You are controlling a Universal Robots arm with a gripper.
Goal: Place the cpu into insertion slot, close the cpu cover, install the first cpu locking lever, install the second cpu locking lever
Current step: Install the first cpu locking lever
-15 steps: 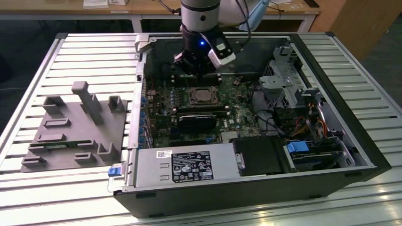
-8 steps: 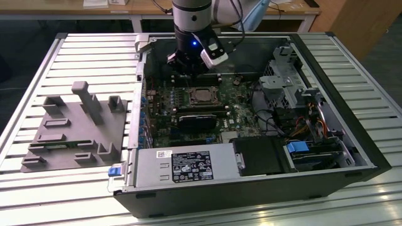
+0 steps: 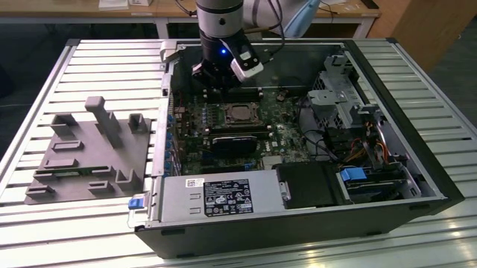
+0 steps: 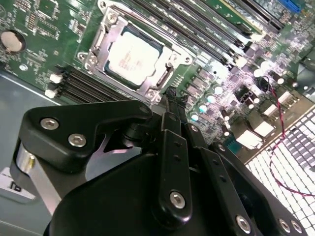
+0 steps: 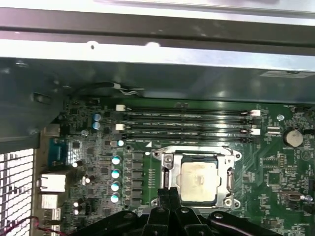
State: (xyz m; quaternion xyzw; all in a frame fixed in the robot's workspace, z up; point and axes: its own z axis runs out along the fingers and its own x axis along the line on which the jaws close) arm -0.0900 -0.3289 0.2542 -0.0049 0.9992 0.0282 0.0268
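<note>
The cpu [image 5: 199,181] already sits in the insertion slot [image 5: 197,158], and the cpu cover [image 5: 168,172] lies flat over it, with the metal top showing through the cut-out. The tool [image 4: 173,96] hangs just beside the socket's corner, clenched on nothing. I'd guess the pinched tips give a narrow point suited to thin levers (whether either is latched, I can't tell). The case [image 3: 298,229] lies on its side on the slatted tabletop [image 3: 97,61], so the board faces up. The power supply's label [image 3: 227,196] has print too small to read.
</note>
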